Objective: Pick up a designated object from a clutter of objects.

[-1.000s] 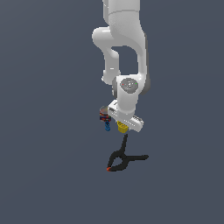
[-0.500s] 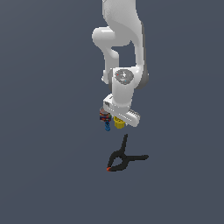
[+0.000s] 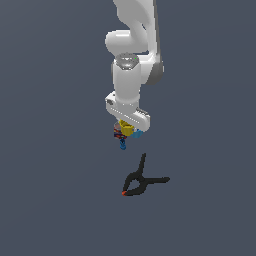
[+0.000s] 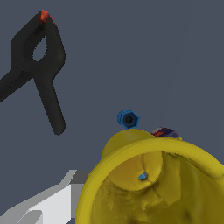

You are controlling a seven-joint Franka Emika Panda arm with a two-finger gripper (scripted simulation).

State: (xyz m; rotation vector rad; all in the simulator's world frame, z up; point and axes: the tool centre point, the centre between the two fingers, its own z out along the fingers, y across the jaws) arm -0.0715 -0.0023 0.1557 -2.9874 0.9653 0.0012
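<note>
The designated object, a small yellow cup, hangs just under the white hand, and my gripper is shut on it. In the wrist view the yellow cup fills the near part of the picture, mouth toward the camera, with a grey-white finger beside its rim. The rest of the clutter lies below it. A blue cup peeks out on the exterior view's right, a small labelled can on its left, and a tiny blue piece lies just beneath. The fingertips themselves are hidden.
A black spring clamp with a red tip lies on the dark floor, closer to the exterior camera than the group. The wrist view shows the clamp, the blue piece and the can's top past the cup.
The hand has risen and shifted toward the exterior view's left, carrying the yellow cup up with it. The clamp and the other items have stayed put.
</note>
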